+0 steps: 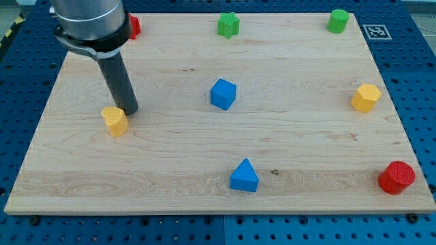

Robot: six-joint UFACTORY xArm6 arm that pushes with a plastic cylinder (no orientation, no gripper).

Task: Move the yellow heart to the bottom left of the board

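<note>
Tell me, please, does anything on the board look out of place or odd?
Nothing stands out. The blocks sit flat and apart on the board, and my tip rests just beside the yellow heart, on its upper right.

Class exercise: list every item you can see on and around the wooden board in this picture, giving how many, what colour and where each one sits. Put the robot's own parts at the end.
yellow heart: one, yellow, the view's left, mid-height
yellow hexagon block: one, yellow, the view's right edge, mid-height
blue cube: one, blue, centre
blue triangle block: one, blue, bottom centre
green star block: one, green, top centre
green cylinder: one, green, top right
red cylinder: one, red, bottom right corner
red block: one, red, top left, partly hidden behind the arm
board: one, pale wood, on a blue perforated table
my tip: one, dark rod, just above and right of the yellow heart
</note>
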